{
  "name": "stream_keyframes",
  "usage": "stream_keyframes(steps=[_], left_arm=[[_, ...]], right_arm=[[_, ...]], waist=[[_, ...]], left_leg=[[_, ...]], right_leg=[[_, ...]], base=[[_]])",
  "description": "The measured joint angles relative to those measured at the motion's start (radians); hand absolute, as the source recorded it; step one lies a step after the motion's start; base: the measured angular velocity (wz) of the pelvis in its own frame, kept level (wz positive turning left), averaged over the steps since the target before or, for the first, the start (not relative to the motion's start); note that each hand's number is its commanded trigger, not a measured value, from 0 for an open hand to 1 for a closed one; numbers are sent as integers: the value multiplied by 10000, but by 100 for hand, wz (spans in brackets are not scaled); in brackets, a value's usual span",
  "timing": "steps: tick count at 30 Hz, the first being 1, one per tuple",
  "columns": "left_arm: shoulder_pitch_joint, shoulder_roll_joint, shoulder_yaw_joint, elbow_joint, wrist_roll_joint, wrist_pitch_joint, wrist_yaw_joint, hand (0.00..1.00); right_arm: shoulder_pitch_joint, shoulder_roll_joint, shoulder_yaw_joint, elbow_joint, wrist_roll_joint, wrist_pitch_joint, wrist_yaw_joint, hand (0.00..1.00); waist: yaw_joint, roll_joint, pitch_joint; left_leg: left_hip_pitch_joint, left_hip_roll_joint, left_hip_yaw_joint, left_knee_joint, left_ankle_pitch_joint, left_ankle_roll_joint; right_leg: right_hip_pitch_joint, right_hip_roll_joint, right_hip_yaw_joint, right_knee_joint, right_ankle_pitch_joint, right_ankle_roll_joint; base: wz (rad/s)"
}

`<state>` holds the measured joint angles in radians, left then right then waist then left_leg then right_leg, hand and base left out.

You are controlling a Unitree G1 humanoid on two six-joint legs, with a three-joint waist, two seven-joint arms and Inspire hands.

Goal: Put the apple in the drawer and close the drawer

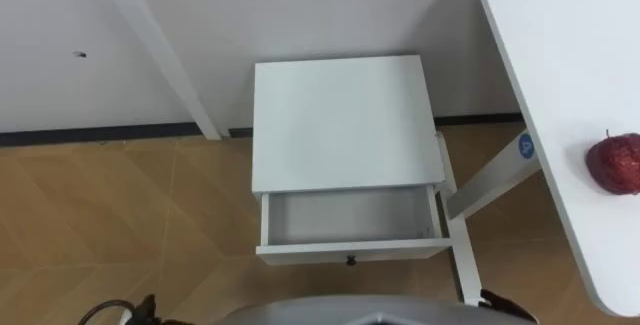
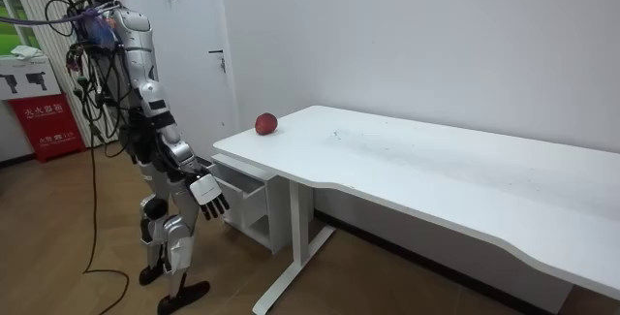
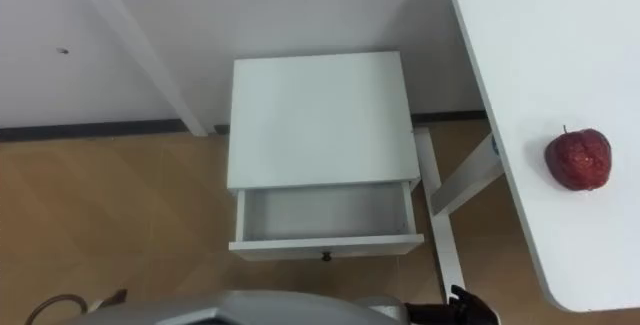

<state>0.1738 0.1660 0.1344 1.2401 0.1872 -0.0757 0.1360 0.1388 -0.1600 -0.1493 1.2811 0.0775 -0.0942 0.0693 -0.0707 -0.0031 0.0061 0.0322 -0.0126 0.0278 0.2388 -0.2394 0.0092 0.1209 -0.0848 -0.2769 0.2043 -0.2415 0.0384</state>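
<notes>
A white table (image 2: 436, 174) stands along a plain white wall (image 2: 436, 34) on a wood-pattern floor (image 1: 120, 205). Beside the table's end sits a white cabinet (image 1: 340, 120), backed against the wall's dark skirting (image 1: 90, 135). Past that end of the table are a door (image 2: 228, 82) and a window (image 2: 12, 15)

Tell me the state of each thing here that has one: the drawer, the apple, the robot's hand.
Drawer: pulled open, nothing inside.
Apple: lying on the white table near its edge, not held.
Right hand: open, holding nothing, low in front of the drawer.
</notes>
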Motion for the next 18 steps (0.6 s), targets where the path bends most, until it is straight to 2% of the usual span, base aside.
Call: stream_keyframes(steps=[5, 7, 9, 11, 14, 18], left_arm=[[57, 0, -7, -13, -109, 0, -12, 0], [66, 0, -53, -13, -582, 0, -11, 0], [103, 3, -148, -5, -754, -3, -5, 0], [157, 3, -156, 23, -751, -4, 25, 0], [141, 1, -96, 53, -760, 15, 64, 0], [378, -2, 252, 324, -706, 32, 112, 0]], right_arm=[[-10, -1, -3, 27, 60, -13, -5, 0], [-9, 0, -2, 33, 210, -11, -44, 0], [25, 8, -4, 75, 698, -6, -171, 0], [41, 39, -105, 85, 1094, -6, -440, 0], [42, 100, -861, 217, 1769, 12, -902, 0], [420, 100, -1924, 293, 3778, 46, -1517, 0]], waist=[[-14, -28, -19], [-21, -29, -16], [-20, -72, 15], [-31, -101, 7], [-90, -124, -7], [-201, -201, -26]], left_leg=[[42, -2, -5, -2, 1, 0], [108, -1, 3, -9, 1, 0], [143, -5, 6, -18, 1, 0], [145, -2, 46, -9, 1, 0], [155, 2, 85, -8, -1, 2], [355, 0, 95, -62, -2, 2]], right_leg=[[29, 0, 27, -5, 0, 0], [94, -1, 22, 0, 0, 0], [123, 2, 119, 5, -1, 0], [41, 9, 218, 18, -1, 1], [29, 12, 266, 14, -1, 1], [216, 12, 280, 2, -6, 8]], base=[[0], [0], [-3], [-6], [-1], [0]])
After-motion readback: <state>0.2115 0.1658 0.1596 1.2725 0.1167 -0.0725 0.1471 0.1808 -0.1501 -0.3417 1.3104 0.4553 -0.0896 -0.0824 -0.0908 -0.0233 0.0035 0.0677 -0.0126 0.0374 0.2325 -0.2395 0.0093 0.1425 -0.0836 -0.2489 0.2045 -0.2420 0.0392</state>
